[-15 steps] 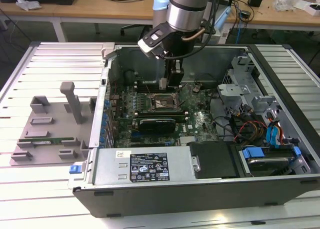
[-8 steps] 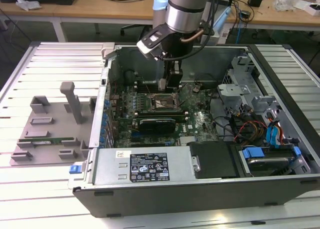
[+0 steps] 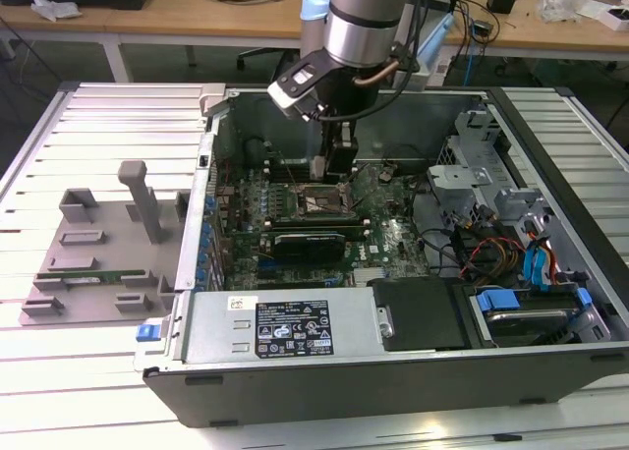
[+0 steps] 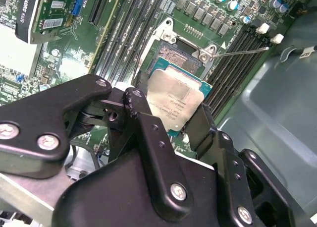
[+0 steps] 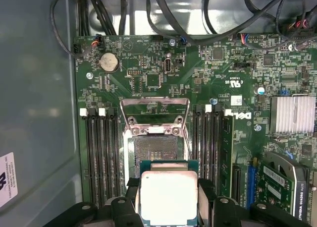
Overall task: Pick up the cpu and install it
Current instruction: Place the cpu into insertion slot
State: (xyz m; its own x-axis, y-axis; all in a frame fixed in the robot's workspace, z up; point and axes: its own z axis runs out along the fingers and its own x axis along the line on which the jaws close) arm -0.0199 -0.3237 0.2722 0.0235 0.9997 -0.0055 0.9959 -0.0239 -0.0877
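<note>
- gripper [image 5: 168,187] fingers [image 5: 204,195] pinched narrow on the cpu [image 5: 168,196], one on each opposite edge
- cpu flat, metal lid up, squarish, no real long axis
- exterior view: held just at 12 o'clock of the open socket [image 3: 319,202]

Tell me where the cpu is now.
In both wrist views the cpu is clamped in the gripper, over the edge of the open socket that lies between the memory slots.

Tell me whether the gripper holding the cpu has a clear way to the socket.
Probably yes. The gripper is shut on the cpu close by the socket, whose retention frame is swung open, and nothing lies over its bare contacts.
</note>
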